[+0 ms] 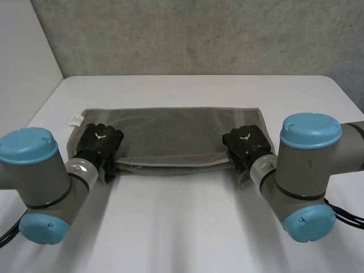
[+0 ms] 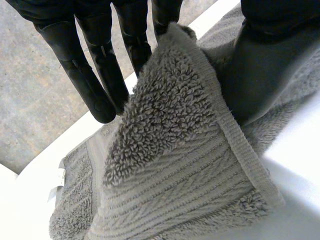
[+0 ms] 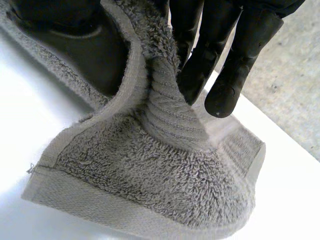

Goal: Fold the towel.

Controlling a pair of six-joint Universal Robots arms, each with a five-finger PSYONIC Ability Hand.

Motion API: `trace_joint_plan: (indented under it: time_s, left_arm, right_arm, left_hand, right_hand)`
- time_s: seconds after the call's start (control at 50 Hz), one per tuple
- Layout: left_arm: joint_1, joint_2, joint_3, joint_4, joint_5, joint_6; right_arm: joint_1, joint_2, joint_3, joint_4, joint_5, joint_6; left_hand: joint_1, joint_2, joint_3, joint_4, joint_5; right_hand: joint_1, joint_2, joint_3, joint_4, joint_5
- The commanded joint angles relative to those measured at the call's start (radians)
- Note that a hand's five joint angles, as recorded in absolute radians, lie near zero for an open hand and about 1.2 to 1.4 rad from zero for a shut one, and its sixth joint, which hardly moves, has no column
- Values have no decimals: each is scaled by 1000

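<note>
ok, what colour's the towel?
Grey. The towel shows best in the left wrist view.

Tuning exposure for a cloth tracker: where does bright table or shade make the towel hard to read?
Head view: the towel lies evenly lit, no glare. Left wrist view: the white table glares beside the towel's hem, its loops well lit. Right wrist view: table bright likewise, the raised fold darkens under the right hand.
</note>
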Motion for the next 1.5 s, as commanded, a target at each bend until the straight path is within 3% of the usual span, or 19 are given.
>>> trace_joint_plan:
  time_s: [0.02, 0.16, 0.28, 0.38, 0.6, 0.76, 0.86, 1.0, 1.04, 1.1, 1.14, 1.16, 1.2, 1.22, 1.26, 1.3, 1.38, 1.5]
  left_arm:
    - [6, -6, -13, 67, -19, 10]
    - [24, 8, -11, 102, -103, 93]
    - [49, 66, -16, 92, -108, 157]
    - [38, 229, -22, 73, -88, 153]
    - [60, 347, 18, 18, 23, 157]
    - [123, 257, 146, -175, 112, 165]
    - [123, 113, 246, -305, 158, 183]
    - [104, -115, 429, -425, 150, 272]
    - [90, -191, 536, -425, 150, 341]
    - [83, -210, 596, -410, 149, 372]
    - [69, -213, 709, -308, 142, 377]
    - [69, -213, 710, -307, 142, 377]
    - [57, -176, 766, -120, 117, 319]
    - [57, -176, 766, -119, 116, 318]
    - [61, -94, 766, 86, 74, 218]
    - [64, -58, 763, 155, 58, 169]
    - [67, -18, 756, 171, 49, 88]
    - [75, -3, 685, 128, 66, 58]
  right_arm:
    - [-10, -25, 13, 22, -2, 0]
    - [-71, -80, 5, 22, 1, -3]
    - [-83, -160, -4, 22, -2, -35]
    - [-77, -280, -48, 83, 1, -116]
    - [-100, -325, -245, 320, -45, -184]
    - [-184, -174, -427, 568, -77, -337]
    - [-171, -50, -467, 604, -74, -411]
    - [-128, 132, -551, 593, -60, -511]
    - [-111, 227, -667, 538, -33, -528]
    - [-106, 261, -735, 472, -13, -529]
    - [-103, 276, -821, 240, 23, -534]
    - [-103, 276, -821, 239, 23, -534]
    - [-103, 233, -793, -91, 29, -529]
    - [-103, 233, -792, -93, 29, -529]
    - [-105, 120, -682, -384, 27, -526]
    - [-103, 68, -629, -477, 23, -529]
    - [-102, 35, -579, -479, -14, -526]
    - [-103, 34, -541, -242, -46, -521]
  left_hand:
    - [-127, -127, -127, -136, -295]
    - [-77, -77, -77, -87, -245]
    - [29, 29, 28, 19, -139]
    - [386, 386, 386, 377, 218]
    - [386, 387, 386, 377, 219]
    - [386, 387, 386, 377, 219]
    - [386, 387, 386, 377, 219]
    - [386, 387, 386, 377, 219]
    - [386, 387, 386, 377, 219]
    - [386, 387, 386, 377, 219]
    - [386, 387, 386, 377, 219]
    - [386, 387, 386, 377, 219]
    - [386, 387, 386, 377, 219]
    - [386, 387, 386, 377, 219]
    - [386, 387, 386, 377, 219]
    - [386, 387, 386, 377, 219]
    - [386, 387, 386, 377, 219]
    - [386, 387, 386, 377, 219]
  right_hand:
    - [74, 98, 87, 58, 67]
    - [74, 98, 87, 58, 67]
    - [74, 98, 87, 58, 67]
    - [74, 98, 87, 58, 67]
    - [74, 98, 87, 58, 67]
    - [74, 98, 87, 58, 67]
    - [74, 98, 87, 58, 67]
    - [74, 98, 87, 58, 67]
    - [74, 98, 87, 58, 67]
    - [74, 98, 87, 58, 67]
    - [74, 98, 87, 58, 67]
    - [74, 98, 87, 58, 67]
    - [74, 98, 87, 58, 67]
    - [74, 98, 87, 58, 67]
    - [74, 98, 87, 58, 67]
    - [74, 98, 87, 58, 67]
    - [74, 98, 87, 58, 67]
    - [74, 98, 87, 58, 67]
